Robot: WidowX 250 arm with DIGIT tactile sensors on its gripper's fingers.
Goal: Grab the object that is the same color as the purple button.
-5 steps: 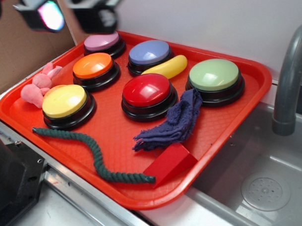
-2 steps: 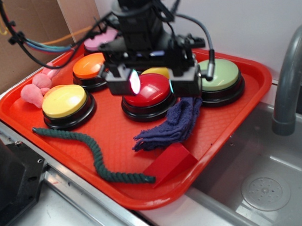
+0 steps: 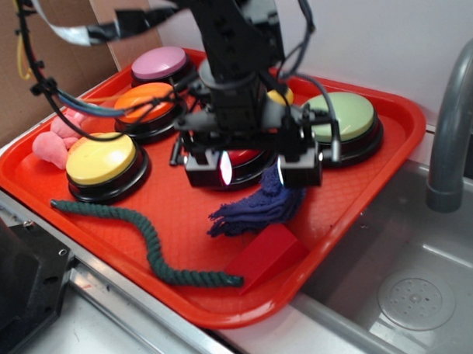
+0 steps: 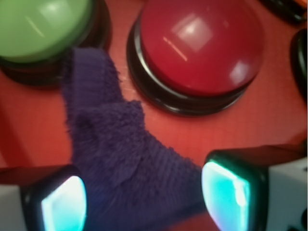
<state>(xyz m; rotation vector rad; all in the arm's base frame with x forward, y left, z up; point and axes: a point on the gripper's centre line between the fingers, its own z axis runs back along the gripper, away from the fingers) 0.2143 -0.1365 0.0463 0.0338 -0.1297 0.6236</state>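
Gripper (image 4: 144, 199) spread wide, empty, straddling the rag (image 4: 125, 168), which lies on the tray (image 3: 361, 180) against the green button. Lower straight, keep both pads outside the fabric, then clamp its bunched middle.

The gripper (image 3: 253, 170) hangs low over the purple rag (image 3: 257, 209) on the red tray (image 3: 376, 180), jaws apart. A red wedge block (image 3: 266, 255) lies just beside the rag's fringe, near a dark green rope (image 3: 149, 242).

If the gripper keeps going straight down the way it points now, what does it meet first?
Most likely the purple rag: it lies directly between the open jaws of the gripper, with the red tray underneath. Remaining height is unclear.
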